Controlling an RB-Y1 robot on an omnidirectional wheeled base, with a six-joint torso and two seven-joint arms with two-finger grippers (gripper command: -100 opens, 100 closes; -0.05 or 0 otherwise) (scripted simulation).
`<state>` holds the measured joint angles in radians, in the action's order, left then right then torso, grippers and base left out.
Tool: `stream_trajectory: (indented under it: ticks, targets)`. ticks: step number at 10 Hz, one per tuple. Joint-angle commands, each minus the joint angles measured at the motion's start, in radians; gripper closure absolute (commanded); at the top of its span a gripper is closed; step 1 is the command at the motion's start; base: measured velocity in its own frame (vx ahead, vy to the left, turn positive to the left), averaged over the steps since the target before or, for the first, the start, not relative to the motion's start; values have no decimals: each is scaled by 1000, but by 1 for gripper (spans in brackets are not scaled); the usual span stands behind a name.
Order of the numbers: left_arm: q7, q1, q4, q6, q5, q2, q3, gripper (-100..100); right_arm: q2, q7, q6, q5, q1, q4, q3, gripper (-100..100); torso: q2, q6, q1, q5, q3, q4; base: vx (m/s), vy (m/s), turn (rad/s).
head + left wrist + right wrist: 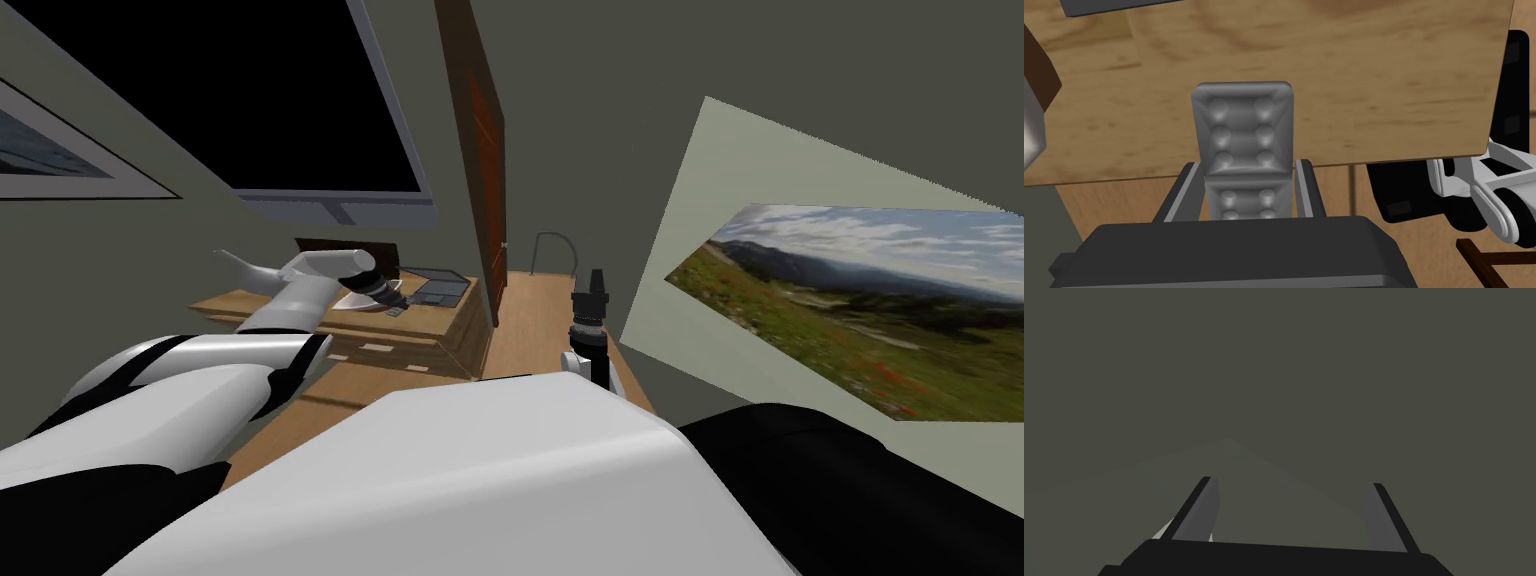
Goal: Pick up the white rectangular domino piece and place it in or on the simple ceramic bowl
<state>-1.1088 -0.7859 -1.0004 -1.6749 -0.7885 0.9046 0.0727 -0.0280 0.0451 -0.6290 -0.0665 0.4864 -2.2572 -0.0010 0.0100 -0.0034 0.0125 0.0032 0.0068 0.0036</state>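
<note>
1. Presently, slip risk comes first. The left claw is clenched on the domino, but the blades pinch only its near end. Most of the piece juts past the tips. If you jolt the arm, it may pivot or slide out.
2. The drop zone is poor. In the left wrist view the edge of the bench passes right behind the piece, with the floor beyond it. A slip here likely ends on the floor, not on the wood.
3. Next, the bowl sits on the bench under the left wrist in the head view, pale and shallow-looking. Lower the wrist carelessly and you could shove its rim. Let go from too high and the piece could bounce out.
4. Note the dark flat item just to the bowl's right. A wide swing could clip it.
5. Left arm pose: it reaches forward over the bench with the forearm sloping down and the claw angled at the wood. The domino renders grey, with its dimpled face toward the wrist camera. It looks clear of the surface, as far as you can judge.
6. Right arm pose: it is raised upright beside the chest, well apart from the bench. The right claw is released, blades spread, with nothing between them. It poses no hazard if you leave it there.
</note>
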Motion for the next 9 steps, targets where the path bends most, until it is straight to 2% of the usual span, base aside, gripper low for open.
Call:
stream_trajectory:
  ticks: [1,2,3,5,6,8,9]
  targets:
    - [-44,-24,18,5,-25,21,29,100,0,0,0,0,0,0,0,0,0,0,0,0,0,0,-137,148,-226]
    - [-73,-41,27,7,-48,38,54,100,0,0,0,0,0,0,0,0,-1,1,1,0,0,0,-181,186,-365]
    - [-80,-41,27,7,-48,38,54,100,0,0,0,0,0,0,0,0,1,2,3,1,0,0,-149,146,-161]
    - [-143,-73,48,10,-97,75,104,100,0,0,0,0,0,0,0,0,0,0,3,1,0,0,-154,180,-290]
    - [-152,-73,48,10,-97,75,104,100,0,0,0,0,0,0,0,0,-1,1,6,1,0,0,-102,158,-177]
    - [-212,-99,71,13,-147,114,155,100,0,0,0,0,0,0,0,0,-5,0,2,1,-3,-1,-111,140,-333]
    - [-220,-99,71,13,-147,114,155,100,0,0,0,0,0,0,0,0,-5,2,3,1,-3,-1,-95,158,-160]
